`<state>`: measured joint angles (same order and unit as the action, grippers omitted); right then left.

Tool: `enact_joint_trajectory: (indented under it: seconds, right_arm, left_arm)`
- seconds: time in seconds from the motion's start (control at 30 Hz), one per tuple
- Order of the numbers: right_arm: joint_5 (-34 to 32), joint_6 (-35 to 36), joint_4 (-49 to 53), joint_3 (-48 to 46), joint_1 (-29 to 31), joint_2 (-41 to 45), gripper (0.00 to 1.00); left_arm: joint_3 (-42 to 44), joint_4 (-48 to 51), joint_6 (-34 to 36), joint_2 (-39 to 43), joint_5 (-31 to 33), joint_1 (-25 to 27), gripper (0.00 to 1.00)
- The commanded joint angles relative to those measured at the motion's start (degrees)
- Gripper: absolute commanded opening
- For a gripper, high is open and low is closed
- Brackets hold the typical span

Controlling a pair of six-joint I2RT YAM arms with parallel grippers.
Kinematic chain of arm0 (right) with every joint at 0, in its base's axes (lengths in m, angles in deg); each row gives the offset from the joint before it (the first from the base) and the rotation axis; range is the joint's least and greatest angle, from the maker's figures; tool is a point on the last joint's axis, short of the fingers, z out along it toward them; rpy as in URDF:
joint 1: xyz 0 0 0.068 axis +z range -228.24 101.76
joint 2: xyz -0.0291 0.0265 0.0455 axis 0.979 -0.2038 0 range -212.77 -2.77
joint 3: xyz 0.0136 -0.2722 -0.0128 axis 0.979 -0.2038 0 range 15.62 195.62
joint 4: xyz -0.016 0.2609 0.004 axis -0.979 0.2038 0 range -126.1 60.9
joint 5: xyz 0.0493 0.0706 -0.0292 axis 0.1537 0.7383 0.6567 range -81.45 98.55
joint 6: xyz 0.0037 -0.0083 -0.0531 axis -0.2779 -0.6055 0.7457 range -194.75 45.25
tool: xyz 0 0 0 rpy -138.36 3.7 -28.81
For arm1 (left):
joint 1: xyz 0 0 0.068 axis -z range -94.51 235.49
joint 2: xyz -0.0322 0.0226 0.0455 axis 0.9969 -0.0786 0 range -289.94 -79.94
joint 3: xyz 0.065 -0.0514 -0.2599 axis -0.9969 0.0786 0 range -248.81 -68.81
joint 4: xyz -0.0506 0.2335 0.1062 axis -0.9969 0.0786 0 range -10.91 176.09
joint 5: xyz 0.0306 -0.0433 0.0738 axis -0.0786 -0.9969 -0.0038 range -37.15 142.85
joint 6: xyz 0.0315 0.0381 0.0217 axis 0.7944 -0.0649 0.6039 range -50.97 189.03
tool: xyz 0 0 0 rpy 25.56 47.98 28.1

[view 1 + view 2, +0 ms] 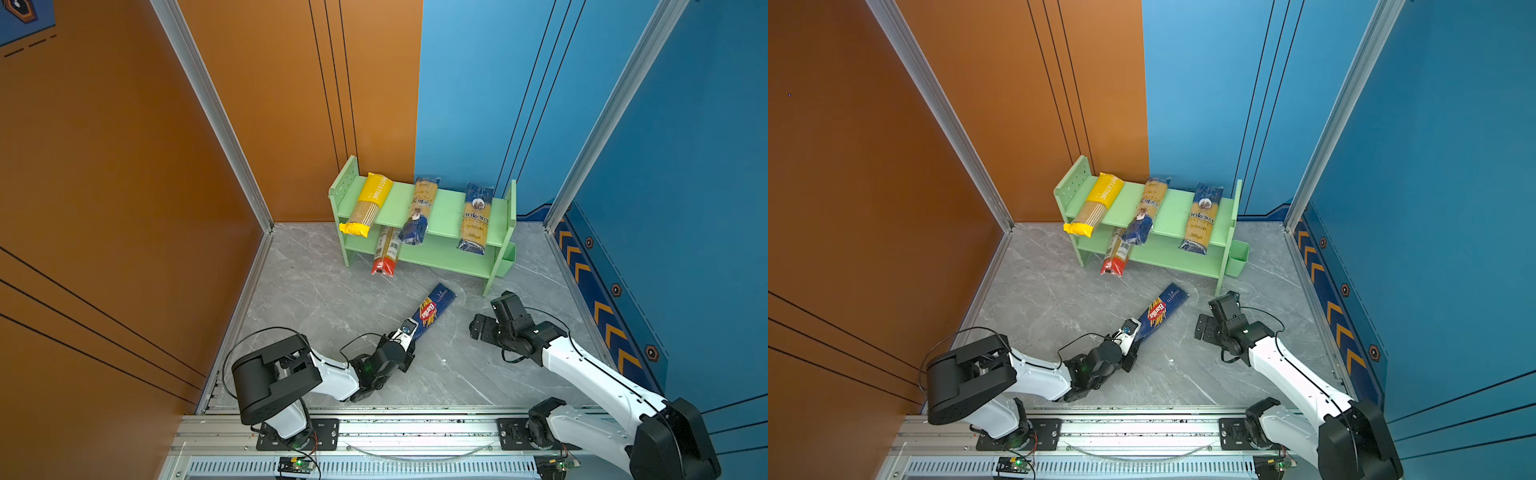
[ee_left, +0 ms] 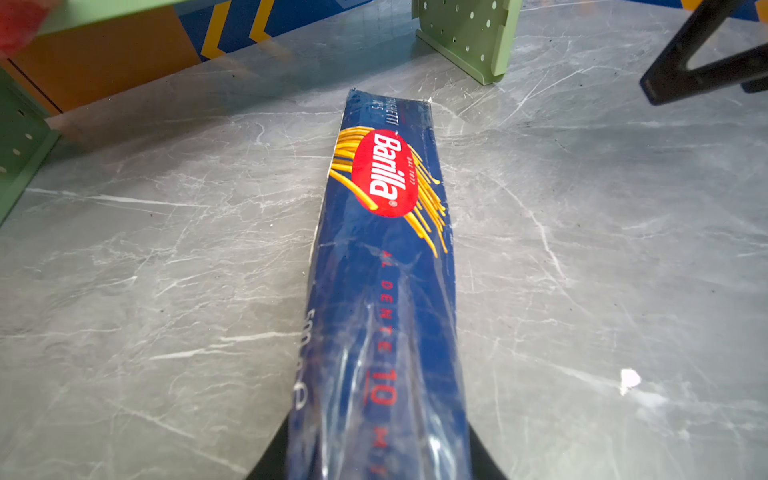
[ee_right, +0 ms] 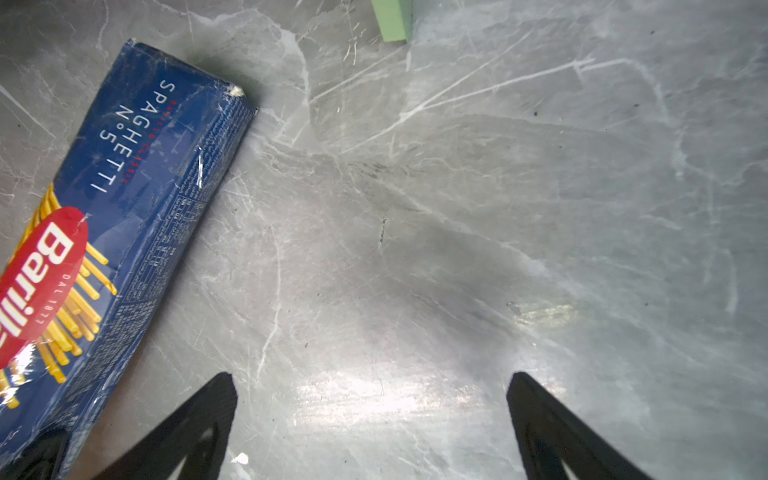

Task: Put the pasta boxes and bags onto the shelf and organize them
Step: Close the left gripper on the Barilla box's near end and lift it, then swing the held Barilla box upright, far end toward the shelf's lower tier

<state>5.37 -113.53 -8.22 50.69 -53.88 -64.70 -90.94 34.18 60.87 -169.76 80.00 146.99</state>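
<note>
Across the grey bench (image 1: 324,299), 4 of your 5 packs are already on the green shelf (image 1: 446,212), which stands at the back against the wall. 3 lie front to back on its top tier, well apart: the yellow pack (image 1: 368,205) at the left end, the middle blue-and-yellow pack (image 1: 422,208), and the right blue-and-yellow pack (image 1: 476,218). All 3 hang over the front edge. The red-ended pack (image 1: 385,253) sits on the lower tier and sticks out in front, its red end dipping toward the bench.

By my reading, what you have left is the dark blue box (image 1: 432,309), which lies on the bench in front of the shelf, plus tidying those overhangs.

Your left pincer (image 1: 412,330) is clenched on the box's near end. Your right pincer (image 3: 370,386) is released and empty, near the box but not touching it.

The left wrist view shows the box running out from between the black fingers (image 2: 270,465), a grip that both top views hide under the wrist. Only the right wrist view shows you bare bench between the spread fingers.
</note>
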Motion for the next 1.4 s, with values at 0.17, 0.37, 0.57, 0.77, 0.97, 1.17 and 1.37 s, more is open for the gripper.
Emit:
enact_joint_trajectory:
  seconds: [0.17, 0.37, 0.57, 0.77, 0.97, 1.17, 1.37]
  right_arm:
    - [0.08, 0.23, -0.90, -1.16, -0.28, 0.15, 1.00]
    - [0.14, -0.04, -1.50, -1.50, -0.23, 0.09, 1.00]
    - [0.28, -0.11, -1.77, -1.41, -0.28, -0.21, 1.00]
    - [0.19, 0.02, -1.77, -1.34, -0.27, -0.38, 1.00]
    - [0.25, 0.12, -2.01, -1.32, -0.26, -0.95, 1.00]
    - [0.34, 0.12, -2.39, -1.32, -0.36, -1.48, 1.00]
    - [0.19, 0.32, -2.40, -1.32, -0.35, -1.79, 1.00]
  left_arm:
    - [-4.78, 0.56, 1.74, 6.20, 6.46, 1.49, 0.00]
    - [-6.42, 3.78, 0.56, 8.23, 6.89, 2.21, 0.00]
    - [-8.10, 6.79, -1.96, 9.89, 6.68, 3.09, 0.00]
    - [-9.24, 10.20, -4.30, 12.78, 7.45, 3.50, 0.00]
    - [-9.69, 10.84, -2.81, 15.68, 8.94, 4.76, 0.00]
    - [-10.04, 12.33, -1.74, 17.18, 8.97, 5.13, 0.00]
    - [-10.70, 14.61, -0.80, 18.88, 9.41, 5.47, 0.00]
